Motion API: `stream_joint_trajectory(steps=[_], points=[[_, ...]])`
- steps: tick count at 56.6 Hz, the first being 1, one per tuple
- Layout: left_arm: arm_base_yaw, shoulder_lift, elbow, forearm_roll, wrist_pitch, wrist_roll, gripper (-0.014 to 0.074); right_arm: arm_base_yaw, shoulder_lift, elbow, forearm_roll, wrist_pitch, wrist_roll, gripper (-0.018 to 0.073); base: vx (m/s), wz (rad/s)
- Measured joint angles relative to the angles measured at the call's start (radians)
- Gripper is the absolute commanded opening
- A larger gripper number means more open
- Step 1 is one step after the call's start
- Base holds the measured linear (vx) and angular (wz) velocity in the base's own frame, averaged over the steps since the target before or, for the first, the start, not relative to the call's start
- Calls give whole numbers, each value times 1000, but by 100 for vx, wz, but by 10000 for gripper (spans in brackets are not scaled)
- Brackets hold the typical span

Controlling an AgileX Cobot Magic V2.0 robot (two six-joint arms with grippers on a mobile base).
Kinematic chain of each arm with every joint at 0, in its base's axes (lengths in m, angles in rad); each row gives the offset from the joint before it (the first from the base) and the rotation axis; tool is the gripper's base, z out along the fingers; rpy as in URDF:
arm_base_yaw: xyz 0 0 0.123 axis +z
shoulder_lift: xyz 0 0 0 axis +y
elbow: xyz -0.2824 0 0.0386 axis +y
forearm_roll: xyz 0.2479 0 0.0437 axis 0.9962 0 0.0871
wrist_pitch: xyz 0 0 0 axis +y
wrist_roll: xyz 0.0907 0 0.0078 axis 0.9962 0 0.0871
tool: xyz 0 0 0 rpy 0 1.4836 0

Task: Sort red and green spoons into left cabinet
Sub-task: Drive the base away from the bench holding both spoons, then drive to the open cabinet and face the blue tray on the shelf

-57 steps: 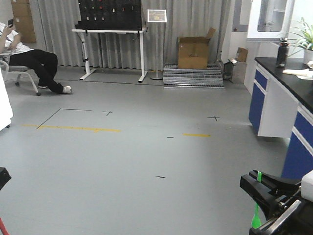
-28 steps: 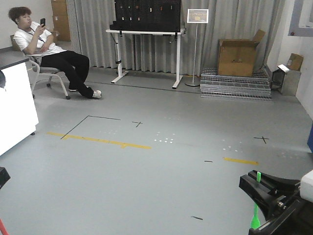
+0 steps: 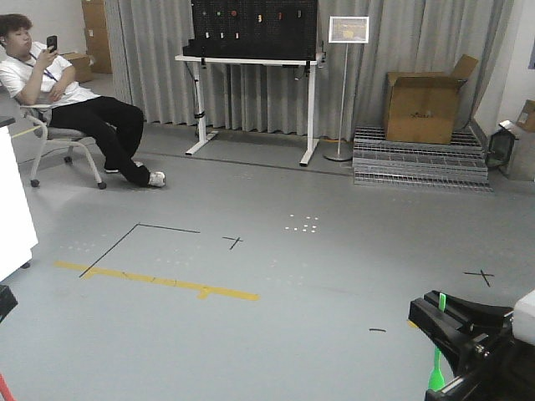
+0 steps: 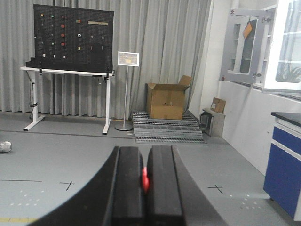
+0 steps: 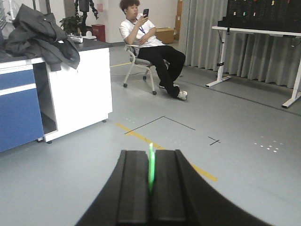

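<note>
Holding one spoon per arm, the robot faces open grey floor (image 3: 276, 276), well apart from any shelf, so this is judged to be the carrying stage, not the placing stage. The left gripper (image 4: 144, 157) has its two black pads pressed almost together, pinching the red spoon (image 4: 145, 180), of which only a small red patch shows in the slit between them. The right gripper (image 5: 151, 154) is likewise closed tight on the green spoon (image 5: 151, 170). Its thin handle stands up out of the slit, and in the front view the oval bowl hangs below the fingers (so the grip is on the handle, not the bowl). Such a firm, narrow pinch suits slim, light plastic that could slip or swing while the base travels. The left cabinet is still well off to the side, so delivery is not yet possible. A seated person (image 3: 58, 92) and a pegboard stand (image 3: 251, 33) lie far ahead, clear of both arms.
</note>
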Motion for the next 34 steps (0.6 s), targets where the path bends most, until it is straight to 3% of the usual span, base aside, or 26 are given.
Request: stream_joint_trajectory(steps=[34], points=[[0,0,0,0,1,0,0,0,0,0,0,0,0,-6,80,-11]])
